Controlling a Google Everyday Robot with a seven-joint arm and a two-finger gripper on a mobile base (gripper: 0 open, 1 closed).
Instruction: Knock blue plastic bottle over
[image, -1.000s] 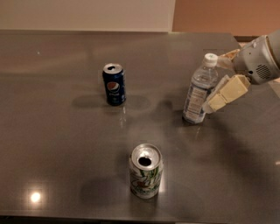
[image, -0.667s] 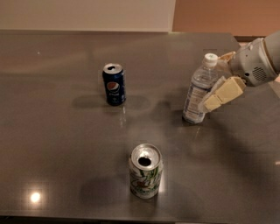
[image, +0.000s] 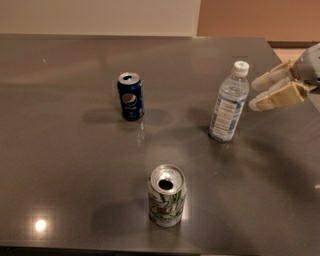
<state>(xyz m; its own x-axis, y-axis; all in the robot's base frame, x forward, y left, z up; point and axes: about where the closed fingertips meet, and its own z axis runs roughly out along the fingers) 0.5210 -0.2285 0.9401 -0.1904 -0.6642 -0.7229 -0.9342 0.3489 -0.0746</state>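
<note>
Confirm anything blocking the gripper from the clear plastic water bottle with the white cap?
Nothing visible. The open gripper sits just right of the upright clear plastic water bottle, a small gap between. The dark blue Pepsi can and green-and-white can stand well to its left.

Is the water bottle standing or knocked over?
Standing: the water bottle rests on its base, cap up; the gripper is beside it, apart.

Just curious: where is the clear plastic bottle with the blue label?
The clear plastic bottle stands right of the dark blue can, on the view's right; the open beige claw is right of it.
</note>
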